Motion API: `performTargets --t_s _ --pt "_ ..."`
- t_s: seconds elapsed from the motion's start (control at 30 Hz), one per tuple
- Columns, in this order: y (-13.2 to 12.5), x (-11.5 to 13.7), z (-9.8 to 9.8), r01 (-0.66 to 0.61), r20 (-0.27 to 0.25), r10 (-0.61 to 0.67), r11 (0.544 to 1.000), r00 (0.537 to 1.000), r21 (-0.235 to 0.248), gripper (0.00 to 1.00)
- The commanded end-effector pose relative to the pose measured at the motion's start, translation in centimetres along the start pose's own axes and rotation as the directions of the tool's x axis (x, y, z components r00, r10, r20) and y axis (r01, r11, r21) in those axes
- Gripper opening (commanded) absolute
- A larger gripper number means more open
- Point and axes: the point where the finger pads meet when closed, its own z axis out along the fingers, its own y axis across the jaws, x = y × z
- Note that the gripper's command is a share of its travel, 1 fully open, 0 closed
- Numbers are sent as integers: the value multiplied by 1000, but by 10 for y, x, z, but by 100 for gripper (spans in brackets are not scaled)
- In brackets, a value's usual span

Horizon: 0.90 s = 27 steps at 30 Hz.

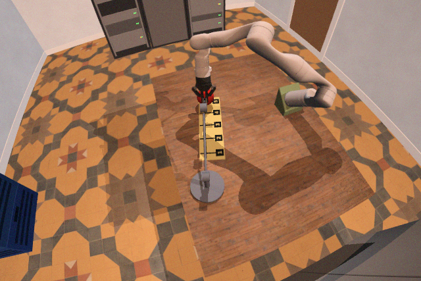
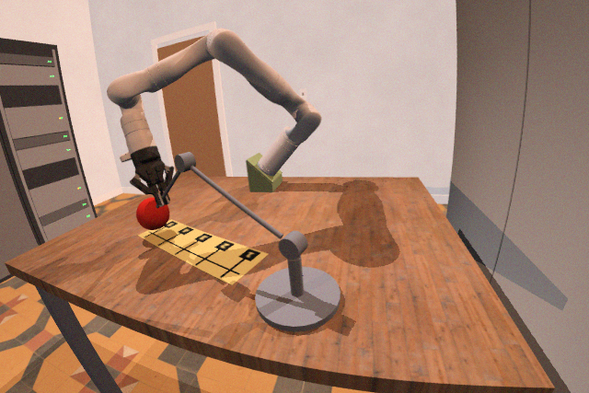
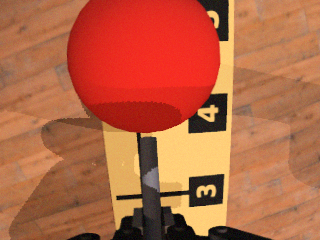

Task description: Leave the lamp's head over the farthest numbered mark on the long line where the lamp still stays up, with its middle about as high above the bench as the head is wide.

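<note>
Top view, arm: the pale arm (image 1: 265,39) reaches from its green wedge mount (image 1: 287,101) on the right across the wooden bench (image 1: 272,155) and turns down over the far end of the yellow strip (image 1: 211,135).
Top view, gripper: the gripper (image 1: 203,100) points down, its fingers closed on the lamp's thin rod just behind the head.
Top view, lamp: the grey round base (image 1: 207,187) stands at the near end of the strip; the long rod (image 1: 204,138) runs along the line toward the far end.
Top view, head: the red head (image 1: 209,98) is mostly hidden under the gripper, at the far end of the strip.

Exterior view, lamp: a post rises from the base (image 2: 297,304) to a grey joint (image 2: 292,244); the long rod climbs left to a second joint (image 2: 185,160), then a short rod drops to the head.
Exterior view, head: the red ball (image 2: 152,215) hangs just above the far left end of the strip (image 2: 204,250); I cannot tell whether it touches.
Exterior view, gripper: the dark gripper (image 2: 159,196) is clamped on the short rod just above the ball.

Wrist view, head: the red ball (image 3: 144,60) fills the upper middle, partly covering mark 5 (image 3: 217,20).
Wrist view, marks: mark 4 (image 3: 209,113) shows to the right of the ball's lower edge, mark 3 (image 3: 206,190) nearer the camera.
Wrist view, grip: the dark rod (image 3: 149,175) runs from the ball down between the finger pads, which press on it.
</note>
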Motion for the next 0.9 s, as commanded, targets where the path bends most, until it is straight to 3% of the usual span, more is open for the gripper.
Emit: performTargets --t_s 0.0,0.87 --pt "-5 -16 -5 20 6 -20 1000 1000 6 0" --pt "-4 -46 -16 14 0 -14 1000 1000 3 0"
